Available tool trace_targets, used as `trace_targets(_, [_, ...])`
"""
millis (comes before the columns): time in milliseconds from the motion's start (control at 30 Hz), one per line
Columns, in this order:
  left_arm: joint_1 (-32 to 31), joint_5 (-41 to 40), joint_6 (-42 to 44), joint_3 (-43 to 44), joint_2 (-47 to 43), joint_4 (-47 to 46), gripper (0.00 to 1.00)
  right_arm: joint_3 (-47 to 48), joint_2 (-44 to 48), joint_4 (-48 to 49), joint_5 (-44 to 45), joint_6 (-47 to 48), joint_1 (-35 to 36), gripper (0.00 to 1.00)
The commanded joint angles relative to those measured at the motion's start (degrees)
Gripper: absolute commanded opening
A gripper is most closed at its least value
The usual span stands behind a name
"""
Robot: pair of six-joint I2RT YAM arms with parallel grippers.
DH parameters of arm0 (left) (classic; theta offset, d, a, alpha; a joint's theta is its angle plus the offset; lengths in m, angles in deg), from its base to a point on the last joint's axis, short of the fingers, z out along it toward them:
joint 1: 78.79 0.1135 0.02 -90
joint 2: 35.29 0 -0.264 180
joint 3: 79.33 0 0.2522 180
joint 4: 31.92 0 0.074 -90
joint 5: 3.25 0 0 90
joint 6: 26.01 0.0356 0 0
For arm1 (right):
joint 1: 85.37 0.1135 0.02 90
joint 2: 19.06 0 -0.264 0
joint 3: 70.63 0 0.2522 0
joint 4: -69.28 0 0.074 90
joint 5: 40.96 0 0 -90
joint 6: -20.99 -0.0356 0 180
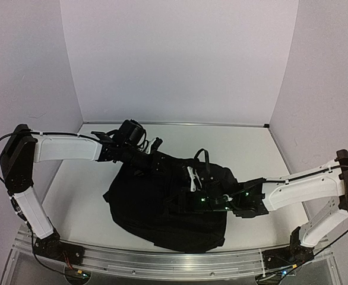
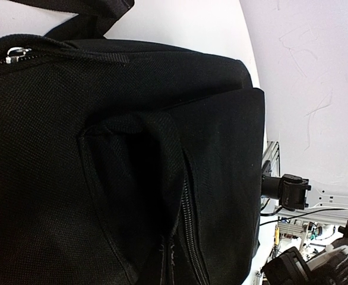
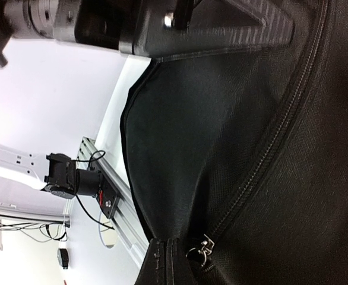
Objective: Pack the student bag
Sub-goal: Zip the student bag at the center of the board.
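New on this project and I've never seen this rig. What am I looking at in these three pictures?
These are two robot arms bolted at the near edge of a white table. Each arm ends in a two-finger gripper. The wide picture comes from a fixed camera above and behind the arms. The other two come from cameras on the left and right wrists, which is why they are such tight close-ups.

A black student bag lies on the table. The left gripper is at the bag's far edge and the right gripper is over its middle. Both are shut and right against the fabric, but it isn't clear whether they pinch it. The wrist views show mostly black cloth and a zipper.
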Motion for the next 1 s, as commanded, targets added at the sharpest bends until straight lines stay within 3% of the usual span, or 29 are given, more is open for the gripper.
trace_targets(0, [5.01,-5.26,1.46,1.73,-1.27,-6.88,0.0,1.06,-1.64,3.03,-9.26,-0.1,3.02,0.0])
trace_targets(533, [10.01,-1.89,3.84,7.82,4.38,-8.98,0.0,1.02,-2.4,2.92,-10.6,0.24,3.43,0.0])
trace_targets(600, [10.01,-0.1,4.4,7.66,4.64,-9.43,0.02,2.2,-2.01,2.2,-8.18,0.59,3.43,0.05])
trace_targets(700, [10.12,1.62,7.32,6.46,3.31,-8.76,0.21,5.36,-0.15,-0.24,-3.46,2.1,3.46,0.23])
trace_targets(767, [10.38,1.43,8.86,5.03,1.51,-7.74,0.45,7.82,1.23,-2.7,-0.12,3.65,3.47,0.38])
trace_targets(867, [10.85,0.52,10.86,3.57,-1.94,-5.7,0.71,11.45,2.27,-7.65,4.55,7.01,3.44,0.6])
trace_targets(967, [11.49,-1.92,13.26,2.83,-4.49,-3.21,0.85,14.91,2.17,-12.48,8.84,10.63,2.5,0.79])
